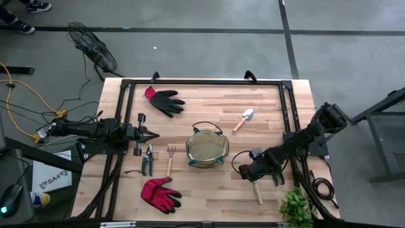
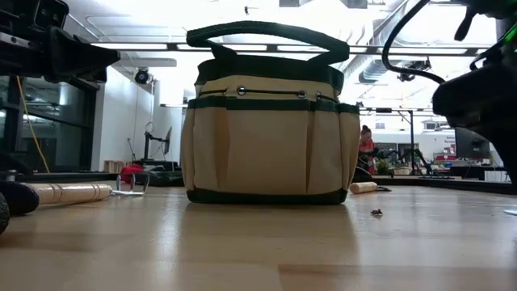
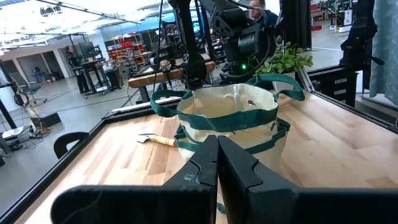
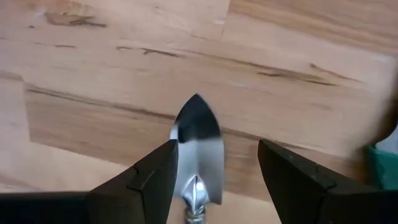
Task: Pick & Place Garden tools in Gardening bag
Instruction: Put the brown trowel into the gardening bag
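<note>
The olive-tan gardening bag (image 1: pixel 205 151) stands upright on its base at the table's middle; it also shows in the low view (image 2: pixel 266 121) and the left wrist view (image 3: pixel 230 118). My right gripper (image 4: pixel 216 146) is open to the bag's right. Its fingers stand on either side of a silver trowel's blade (image 4: pixel 198 140), and the wooden handle (image 1: pixel 258 192) sticks out toward the near edge. My left gripper (image 3: pixel 217 140) (image 1: pixel 152 134) is shut and empty, left of the bag. A second trowel (image 1: pixel 243 119), a fork (image 1: pixel 170 159), pruners (image 1: pixel 147 159), a black-and-red glove (image 1: pixel 166 101) and a red glove (image 1: pixel 161 193) lie flat on the table.
A leafy green plant (image 1: pixel 297 206) stands at the table's near right corner, close to my right arm. A black frame (image 1: pixel 202 82) runs round the table's edges. A fan (image 1: pixel 92 47) and cables lie on the floor beyond the far left corner.
</note>
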Controlling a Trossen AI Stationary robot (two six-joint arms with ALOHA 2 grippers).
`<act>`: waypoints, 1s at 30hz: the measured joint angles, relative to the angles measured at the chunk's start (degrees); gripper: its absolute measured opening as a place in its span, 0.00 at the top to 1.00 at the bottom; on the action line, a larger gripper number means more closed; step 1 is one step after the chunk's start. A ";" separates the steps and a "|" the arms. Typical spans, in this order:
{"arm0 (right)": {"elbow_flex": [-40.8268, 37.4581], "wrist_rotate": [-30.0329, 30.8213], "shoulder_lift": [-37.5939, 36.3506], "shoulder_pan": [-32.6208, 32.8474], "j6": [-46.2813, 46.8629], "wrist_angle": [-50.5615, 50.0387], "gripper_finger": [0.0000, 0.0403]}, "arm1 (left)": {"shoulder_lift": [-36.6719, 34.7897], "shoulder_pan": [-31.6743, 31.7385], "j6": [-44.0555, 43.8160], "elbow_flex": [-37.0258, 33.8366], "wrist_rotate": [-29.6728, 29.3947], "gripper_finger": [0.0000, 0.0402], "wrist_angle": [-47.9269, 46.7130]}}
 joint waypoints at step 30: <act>0.04 -1.31 2.83 0.84 -1.01 4.03 0.75 | 0.00 0.02 0.00 0.00 0.24 1.00 0.00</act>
